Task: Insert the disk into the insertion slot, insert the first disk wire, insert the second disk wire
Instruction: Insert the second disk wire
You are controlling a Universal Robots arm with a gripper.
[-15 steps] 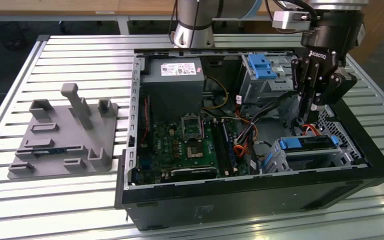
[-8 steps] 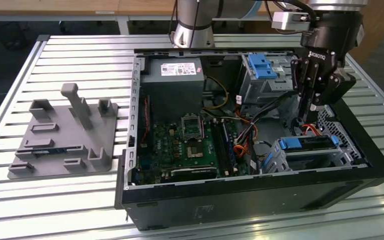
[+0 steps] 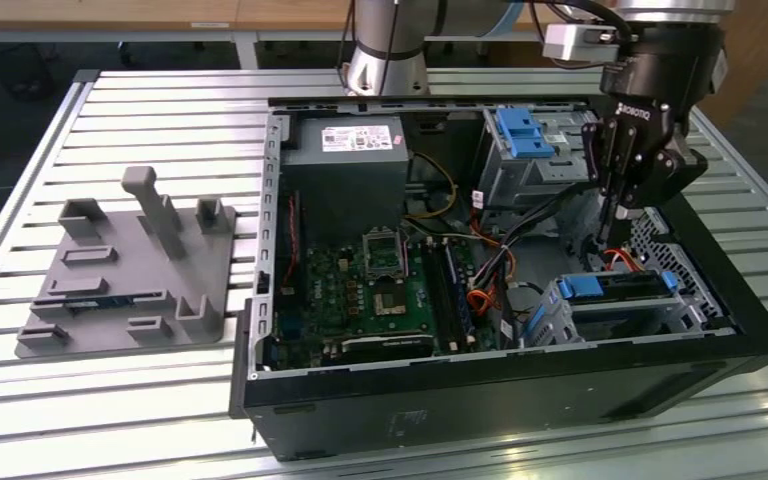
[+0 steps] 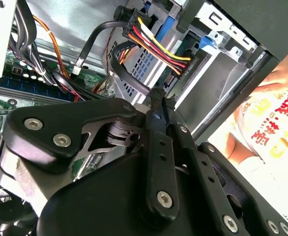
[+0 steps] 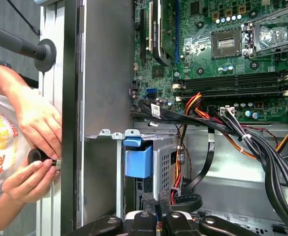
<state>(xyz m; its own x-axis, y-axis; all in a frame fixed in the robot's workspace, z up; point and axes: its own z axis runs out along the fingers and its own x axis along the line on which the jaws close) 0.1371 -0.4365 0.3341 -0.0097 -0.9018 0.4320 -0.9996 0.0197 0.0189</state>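
**Drive** (image 3: 620, 288): it sits in its blue frame inside the perforated metal bay (image 3: 688, 310), low at the exterior view's right, within the open computer case (image 3: 491, 395). I judge the insertion step complete.

**Power lead** (image 4: 156, 42): in the second wrist view, the bundle of yellow, red and black wires runs to the end of the drive. Its plug appears to be home, but I cannot confirm full seating.

**Claw** (image 3: 618, 222): it hangs at a tilt just above the wired end of the drive, with its fingers drawn together. I cannot tell whether a plug is pinched between them. A red cable (image 3: 612, 262) rises from the drive end directly beneath the tips.

**Step in hand**, by my judgement: seating a wire at the drive's rear edge.

**Recommendations:**
- I would hold the wrist square to that edge and push only along the line of the socket. Any side load would likely flex the thin sheet metal of the bay or shift the drive in its frame.
- I would apply pressure gently and stop at firm resistance, since a tilted plug will bind rather than enter.
- The loose black cables (image 5: 252, 142) crowd the approach, so the fingers need watching for snags.
- A person's hands (image 5: 38, 125) are at the outer side of the case wall. I would run at low speed with no sideways swing.
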